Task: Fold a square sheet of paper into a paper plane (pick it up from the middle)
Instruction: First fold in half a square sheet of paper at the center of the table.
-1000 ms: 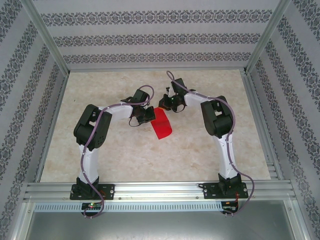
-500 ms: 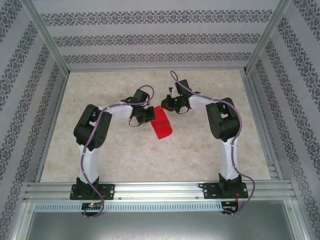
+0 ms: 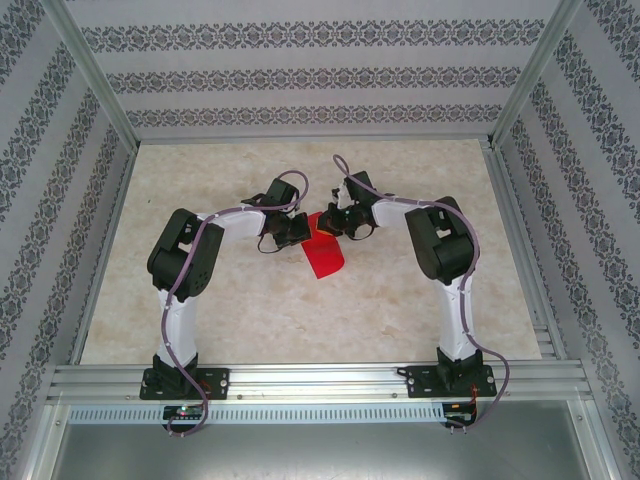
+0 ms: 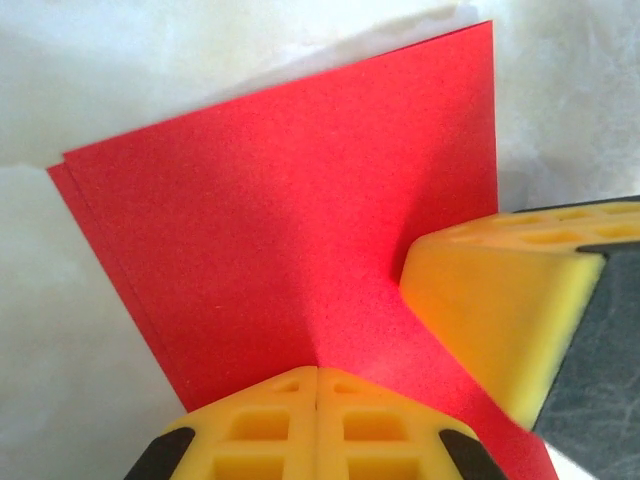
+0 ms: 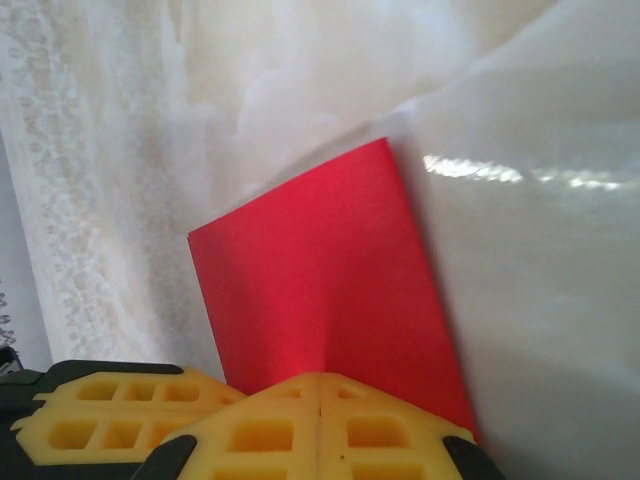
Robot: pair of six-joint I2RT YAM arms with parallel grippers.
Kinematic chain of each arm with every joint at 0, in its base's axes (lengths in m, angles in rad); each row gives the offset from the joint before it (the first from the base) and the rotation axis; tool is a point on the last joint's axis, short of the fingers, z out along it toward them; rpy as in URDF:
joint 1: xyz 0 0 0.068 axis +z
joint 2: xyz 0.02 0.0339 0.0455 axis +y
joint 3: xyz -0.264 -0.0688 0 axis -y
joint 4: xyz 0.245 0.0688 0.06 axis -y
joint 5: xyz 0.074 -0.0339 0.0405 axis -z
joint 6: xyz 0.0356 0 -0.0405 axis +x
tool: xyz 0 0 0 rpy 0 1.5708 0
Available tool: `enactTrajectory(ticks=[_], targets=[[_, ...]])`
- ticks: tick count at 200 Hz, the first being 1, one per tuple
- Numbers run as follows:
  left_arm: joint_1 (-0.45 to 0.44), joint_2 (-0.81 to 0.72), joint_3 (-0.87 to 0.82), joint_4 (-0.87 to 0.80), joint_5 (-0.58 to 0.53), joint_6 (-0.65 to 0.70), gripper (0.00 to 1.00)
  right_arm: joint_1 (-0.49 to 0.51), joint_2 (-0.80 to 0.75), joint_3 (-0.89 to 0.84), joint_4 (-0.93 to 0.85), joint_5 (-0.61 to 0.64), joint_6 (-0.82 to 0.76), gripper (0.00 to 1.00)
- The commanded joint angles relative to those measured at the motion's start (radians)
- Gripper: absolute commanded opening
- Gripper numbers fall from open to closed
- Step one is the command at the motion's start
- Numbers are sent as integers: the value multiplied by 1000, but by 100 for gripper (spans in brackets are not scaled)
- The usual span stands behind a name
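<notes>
1. Left: left gripper [image 3: 294, 232] clenched at the left long edge of the paper [image 3: 324, 258]. In the left wrist view, fingers [image 4: 317, 425] pressed together, with the red sheet [image 4: 290, 230] coming out from between them.
2. Middle: paper mid-table, between the two grippers and running toward the near side. Already folded once, judging by its narrow rectangular outline and the two layers showing at its left edge in the left wrist view. Cannot tell whether its near end rests on the table [image 3: 250, 320] or hangs just above it.
3. Right: right gripper [image 3: 341, 222] likewise shut, sliding over the paper toward the near side, just beside the left one. In the right wrist view, fingers [image 5: 318, 430] closed with the paper [image 5: 320, 290] rising from them.
4. Progress, as a judgement: early. Done: pickup and first half-fold. Left: nose corner folds, wing folds, no pointed plane shape yet.
5. Containers: nothing here to hold anything, just the flat table under the paper.
</notes>
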Motion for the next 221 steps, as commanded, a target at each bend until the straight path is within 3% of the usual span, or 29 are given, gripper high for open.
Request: enactTrajectory(ticks=[1, 60, 113, 155, 221], targets=[[-16, 112, -78, -153, -99, 14, 0, -32, 32, 2, -16, 35, -8, 3], [-16, 109, -77, -151, -98, 20, 0, -112, -67, -9, -29, 87, -12, 3], [-16, 111, -69, -151, -99, 24, 0, -54, -194, -98, -71, -1, -68, 3], [-16, 112, -66, -154, -99, 22, 0, 17, -185, -132, -148, -24, -117, 3], [-17, 118, -67, -151, -100, 18, 0, 16, -141, -150, -199, -3, -157, 4]])
